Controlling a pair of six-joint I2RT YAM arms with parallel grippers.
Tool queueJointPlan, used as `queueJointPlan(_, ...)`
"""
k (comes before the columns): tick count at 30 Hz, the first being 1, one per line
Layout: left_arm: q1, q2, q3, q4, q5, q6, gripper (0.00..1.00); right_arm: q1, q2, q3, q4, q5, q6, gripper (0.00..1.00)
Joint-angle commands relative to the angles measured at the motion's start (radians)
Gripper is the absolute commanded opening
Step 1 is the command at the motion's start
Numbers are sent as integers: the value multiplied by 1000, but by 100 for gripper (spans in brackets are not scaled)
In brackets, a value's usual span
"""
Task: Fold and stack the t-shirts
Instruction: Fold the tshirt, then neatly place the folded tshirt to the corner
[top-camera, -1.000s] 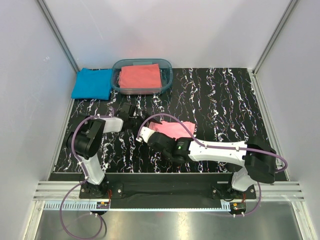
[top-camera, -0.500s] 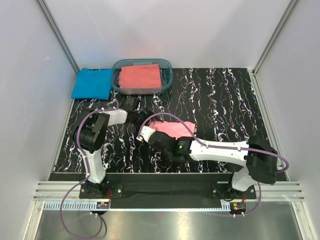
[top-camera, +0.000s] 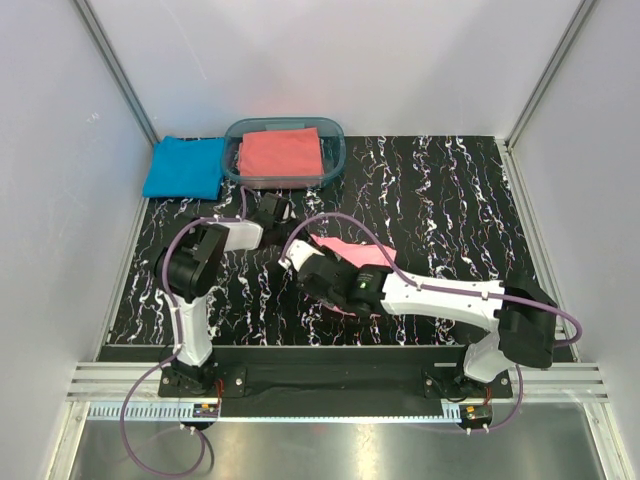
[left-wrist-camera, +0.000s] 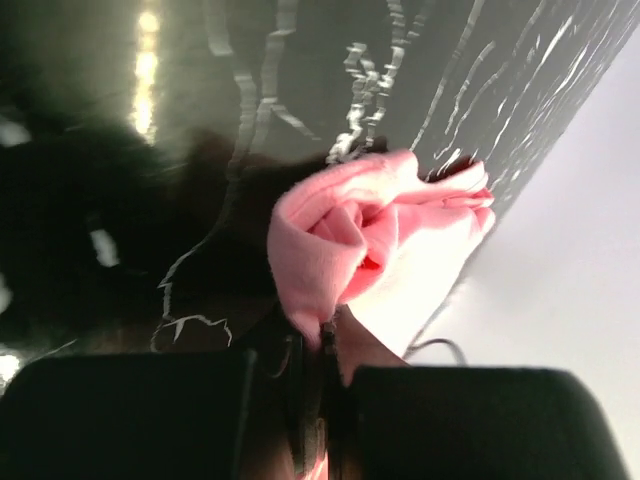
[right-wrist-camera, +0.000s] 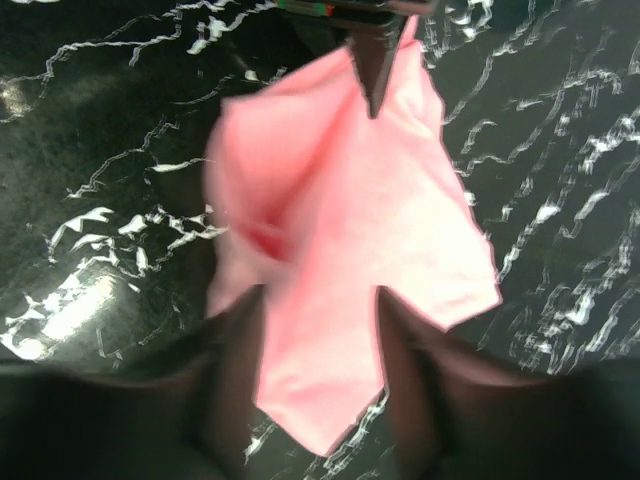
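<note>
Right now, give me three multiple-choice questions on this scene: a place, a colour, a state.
1. Where is the coral-red shirt? A in the clear tub; B at the table's centre; C hanging off the table.
2. The folded shirt at the far left corner is: A pink; B blue; C white.
3. The left jaws are: A wide open; B shut on the pink shirt; C out of view.
Answers: A, the tub's walls surround it; B, bright blue cloth; B, left wrist view shows pink cloth pinched.
</note>
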Motion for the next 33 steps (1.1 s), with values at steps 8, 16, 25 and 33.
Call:
queueJointPlan(8,-11,-236,26,-233,-208,439,0,-5,-151,254,-470,144,510,100)
queueJointPlan(16,17,-533,-25,-475,-462,617,0,-9,-212,348,-754,167,682,100)
queueJointPlan(25,104,-578,141,-658,-760,838,0,-29,-317,305,-687,36,607,100)
queueJointPlan(33,149,-423,313,-739,-1013,967,0,-31,-416,236,-667,-37,518,100)
